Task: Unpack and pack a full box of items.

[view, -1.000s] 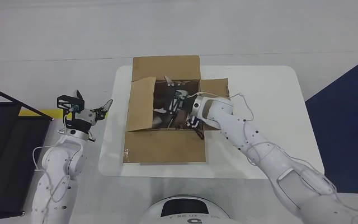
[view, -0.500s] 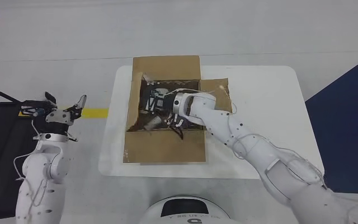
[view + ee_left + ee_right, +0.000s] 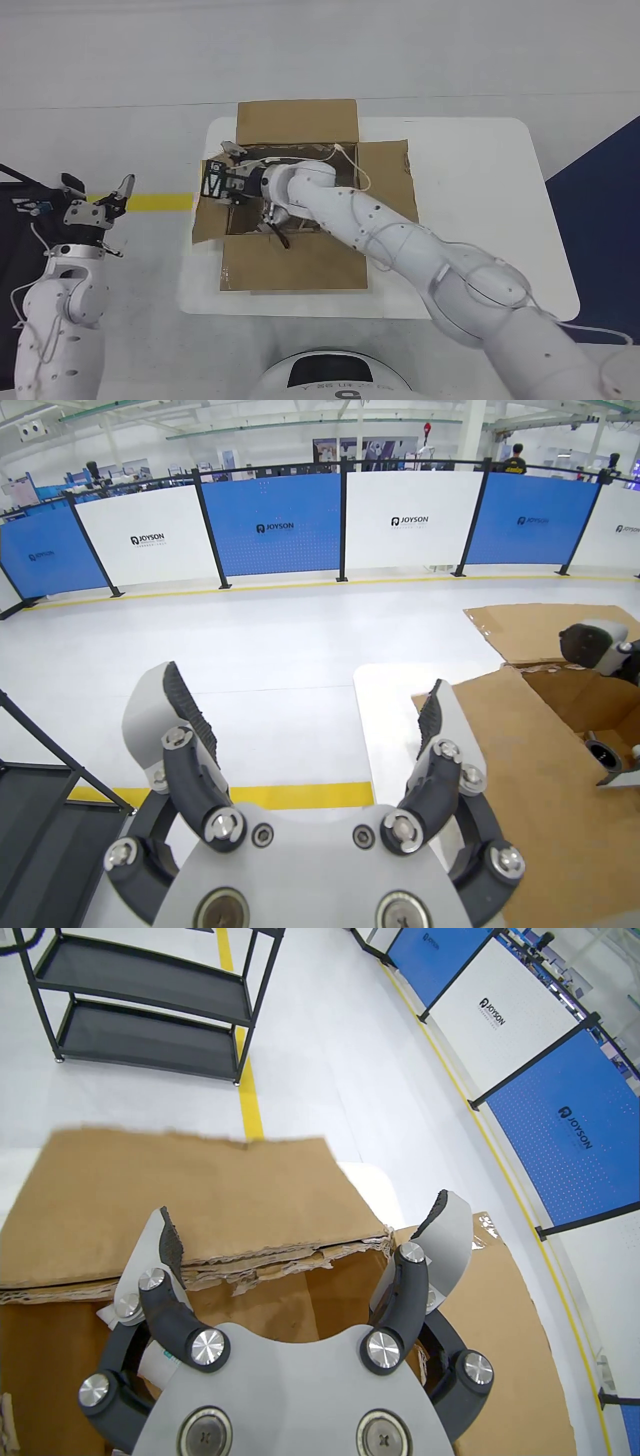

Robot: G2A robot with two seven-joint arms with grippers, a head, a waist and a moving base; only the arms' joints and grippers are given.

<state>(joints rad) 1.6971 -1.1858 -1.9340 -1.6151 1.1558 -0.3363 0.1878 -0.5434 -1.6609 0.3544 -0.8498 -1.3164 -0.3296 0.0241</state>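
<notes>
Box (image 3: 295,262) lies open; we see right gripper (image 3: 310,1223) splayed empty over its flap (image 3: 205,218), left gripper (image 3: 305,700) likewise beside the table (image 3: 470,200).

A pale grey floor (image 3: 200,640) spreads out brightly lit, a yellow line (image 3: 300,795) striped across it, a curved fence of blue and white panels (image 3: 280,530) on black posts rings the far side, and a black shelving rack (image 3: 145,1003) stands apart from the white table (image 3: 480,200).
</notes>
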